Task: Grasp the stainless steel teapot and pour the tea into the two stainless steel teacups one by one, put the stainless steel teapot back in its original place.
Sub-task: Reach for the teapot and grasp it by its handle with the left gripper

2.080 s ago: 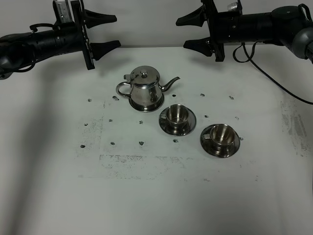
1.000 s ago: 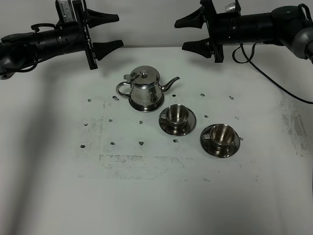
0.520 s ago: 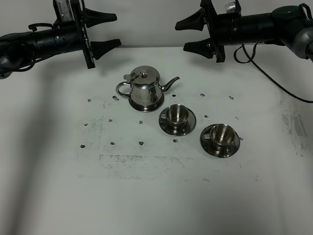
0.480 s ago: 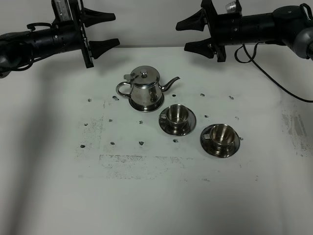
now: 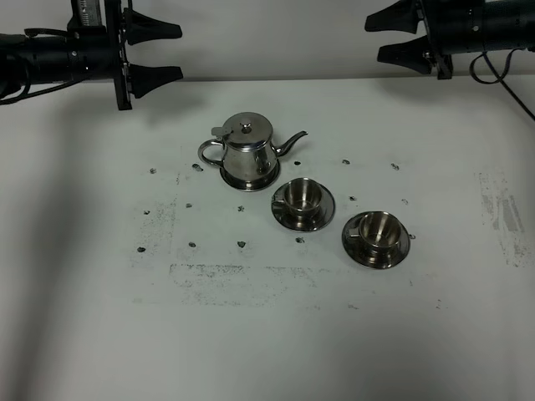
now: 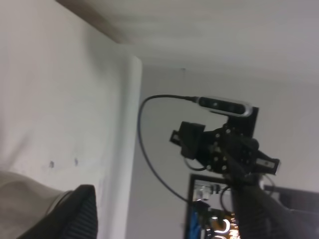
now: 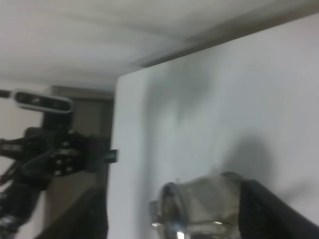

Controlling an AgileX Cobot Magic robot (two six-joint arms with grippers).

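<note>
The stainless steel teapot [image 5: 244, 150] stands upright on its round steel tray [image 5: 251, 184], the original place, spout pointing right. The two stainless steel teacups sit on saucers: one [image 5: 300, 196] just right of the pot, the other [image 5: 378, 229] further right and nearer the front. My left gripper [image 5: 178, 52] hovers open at the back left, well above and away from the pot. My right gripper [image 5: 374, 39] hangs open at the back right, nothing between its fingers. In the right wrist view the teapot [image 7: 199, 209] shows only as a blur between the fingers [image 7: 271, 211].
The white table [image 5: 267, 334] carries small dark marks and scuffs around the tea set. A black cable [image 5: 510, 83] trails from the right arm over the table's back right. In the left wrist view the right arm's camera mount [image 6: 224, 149] appears past a dark finger [image 6: 82, 214].
Both arms have drawn outward: the left gripper moved left, the right gripper moved right and back. The right jaws stand slightly narrower than before. Teapot and cups have not moved.
</note>
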